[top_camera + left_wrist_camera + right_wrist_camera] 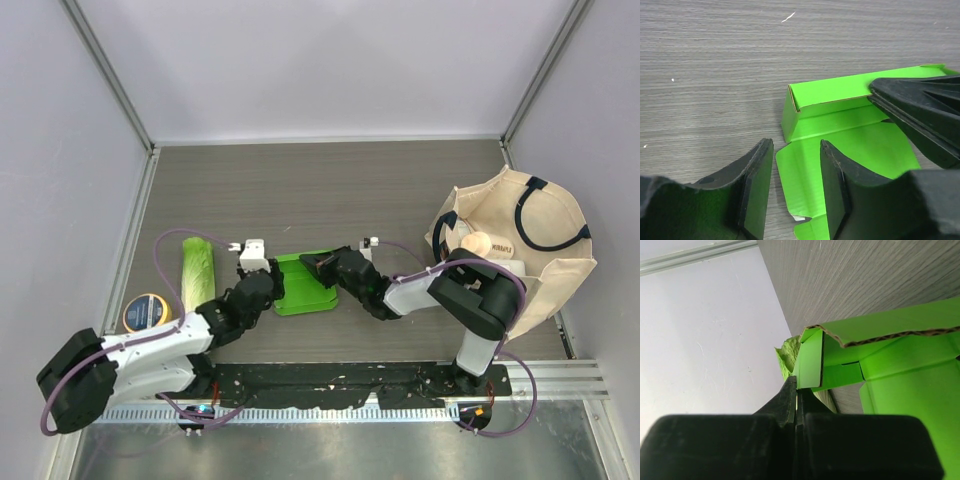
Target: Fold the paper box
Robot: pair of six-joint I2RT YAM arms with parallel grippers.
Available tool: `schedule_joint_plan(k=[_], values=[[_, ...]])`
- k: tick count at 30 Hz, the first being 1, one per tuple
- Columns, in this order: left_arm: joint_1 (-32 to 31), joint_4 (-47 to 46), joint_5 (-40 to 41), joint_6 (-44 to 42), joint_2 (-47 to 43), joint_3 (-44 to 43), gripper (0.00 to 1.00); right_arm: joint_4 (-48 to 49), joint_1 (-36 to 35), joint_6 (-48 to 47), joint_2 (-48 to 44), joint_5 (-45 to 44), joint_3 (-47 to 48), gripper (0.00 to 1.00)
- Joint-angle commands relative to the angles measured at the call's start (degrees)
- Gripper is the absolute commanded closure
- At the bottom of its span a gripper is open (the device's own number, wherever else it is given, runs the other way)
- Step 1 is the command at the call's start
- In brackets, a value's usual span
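Looking down from above: seeing the paper box [303, 288] lying on the grey worktop [330, 190], near the front, between the two arms. Seeing the left gripper [268, 284] reaching to the box's left edge and the right gripper [322, 264] reaching over its top right corner. Also spotting a long cabbage [198, 270] lying just left of the box, a round tin [146, 311] near the left wall, and a beige bag [540, 250] standing at the right, well apart from the box.

Looking through the left wrist camera: finding the jaws of the left gripper [796, 190] partly open, holding nothing, hanging over the near flap of the paper box [860, 145]. Not being able to tell whether touching it. Noticing one long side of the box standing up, with a short end flap bent in at its left corner. Seeing the right gripper [880, 97] poking in from the right, pinching the top edge of that raised side.

Looking through the right wrist camera: finding the jaws of the right gripper [796, 395] pressed together, pinching a thin green edge of the paper box [900, 375]. Glimpsing a bit of the cabbage [786, 357] behind it, with the worktop [865, 280] beyond.
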State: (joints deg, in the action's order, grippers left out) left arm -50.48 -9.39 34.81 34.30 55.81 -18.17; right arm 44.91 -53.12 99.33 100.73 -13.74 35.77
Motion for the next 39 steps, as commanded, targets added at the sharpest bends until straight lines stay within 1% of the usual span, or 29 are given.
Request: schedule_joint_plan(k=[1,3,9,15,18,21,22,23,25,26,27,28,29,30,31,32,33,34,35,36,38,39], values=[[0.4,-0.2,3.2,-1.9,4.4,-4.1,0.53,-1.7,0.1,-1.6,-1.8,-0.4,1.2,1.0],[0.5,-0.8,4.0,-2.0,7.5,-5.2,0.53,-2.0,0.1,-1.6,-1.9,-0.4,1.4,1.0],[0.7,-4.1,6.1,-3.6,14.3,-7.5,0.6,-2.5,0.1,-1.5,-2.1,-0.6,1.1,1.0],[0.8,-5.5,9.6,-4.1,18.6,-9.5,0.71,-2.7,0.1,-1.4,-1.8,-0.3,2.0,1.0],[0.9,-5.6,11.5,-4.2,21.3,-10.4,0.78,-2.7,0.0,-1.5,-1.5,-0.2,2.2,1.0],[0.8,-5.7,13.0,-4.2,23.1,-10.8,0.88,-2.9,-0.1,-2.0,-1.7,-0.2,2.2,1.0],[0.9,-6.3,13.8,-4.6,23.3,-10.6,0.94,-2.9,-0.1,-2.5,-1.9,0.2,2.0,1.0],[0.9,-7.4,13.8,-5.1,23.5,-9.6,0.95,-3.0,-0.1,-3.0,-2.2,0.5,1.9,0.99],[0.9,-10.7,13.2,-7.2,23.5,-8.1,1.0,-3.6,0.7,-7.6,-3.2,2.7,1.0,0.92],[0.9,-11.3,12.7,-7.8,23.2,-7.8,1.0,-4.4,1.3,-10.1,-4.8,3.9,0.7,0.79],[0.9,-11.4,12.7,-8.1,23.1,-7.7,1.0,-7.5,3.3,-17.8,-5.7,6.1,1.0,0.72],[0.8,-11.3,12.7,-8.1,22.9,-7.4,1.0,-10.3,4.7,-22.2,-6.8,11.3,1.7,0.7],[0.8,-11.3,12.6,-8.2,22.8,-7.1,1.0,-14.5,5.7,-27.5,-10.5,12.7,2.4,0.65],[0.8,-11.3,12.6,-8.3,22.3,-7.0,1.0,-24.0,6.5,-32.1,-13.3,13.0,3.3,0.57],[0.9,-11.3,12.4,-8.4,22.0,-6.5,1.0,-28.5,8.3,-42.2,-15.9,13.0,3.9,0.53],[0.9,-11.4,12.1,-8.5,21.7,-6.3,1.0,-33.3,9.0,-46.8,-20.6,15.0,4.7,0.51],[0.9,-11.3,12.0,-8.6,21.4,-6.3,1.0,-42.0,9.7,-50.9,-22.7,15.1,6.7,0.47],[0.8,-11.1,12.0,-8.9,21.0,-6.3,1.0,-45.7,10.7,-57.9,-24.2,15.1,7.5,0.42],[0.9,-10.7,12.0,-8.6,20.8,-6.3,1.0,-49.3,11.3,-60.2,-25.8,16.6,8.4,0.4],[0.8,-10.2,11.9,-8.6,20.3,-6.3,1.0,-55.0,11.5,-62.6,-27.1,17.4,10.6,0.39],[0.9,-9.8,11.7,-8.3,19.7,-6.3,1.0,-60.9,11.6,-66.3,-26.5,17.8,14.0,0.39],[0.8,-9.3,11.7,-8.2,19.5,-6.3,1.0,-64.3,11.5,-66.6,-25.0,17.8,17.5,0.37]])
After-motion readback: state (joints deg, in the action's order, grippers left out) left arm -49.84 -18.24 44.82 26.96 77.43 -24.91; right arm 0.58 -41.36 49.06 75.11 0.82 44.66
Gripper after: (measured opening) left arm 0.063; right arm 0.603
